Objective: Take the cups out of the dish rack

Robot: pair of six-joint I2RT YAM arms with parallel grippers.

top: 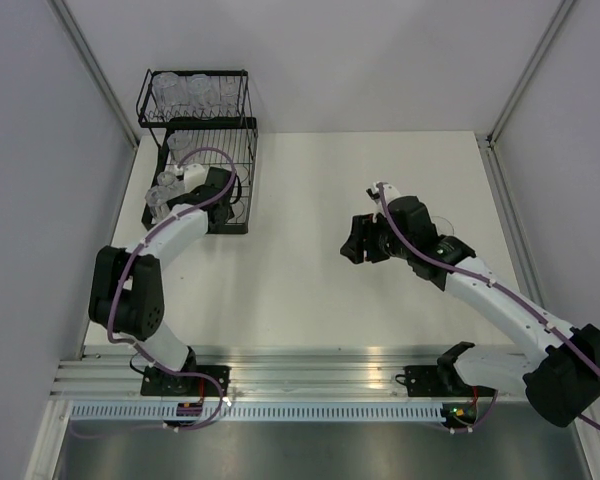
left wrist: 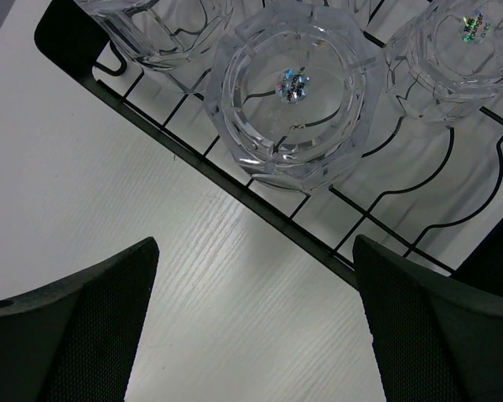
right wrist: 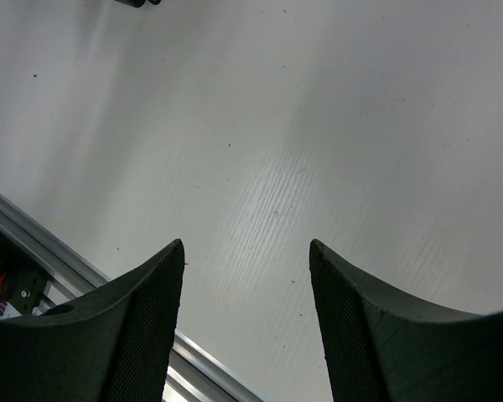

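Clear faceted plastic fills only the upper part of the left wrist view: one cup point(left wrist: 293, 92) sits on the wires at the edge of the dish rack point(left wrist: 260, 201), base toward the camera. The left jaws stand wide and empty just outside that edge. The step in hand looks like the reach for this cup; next they would need to advance around it and close. Only the top view shows more cups point(top: 195, 95) on the rack's upper tier. The right jaws hang well apart from the rack, parted and empty over the white surface point(right wrist: 318, 126).
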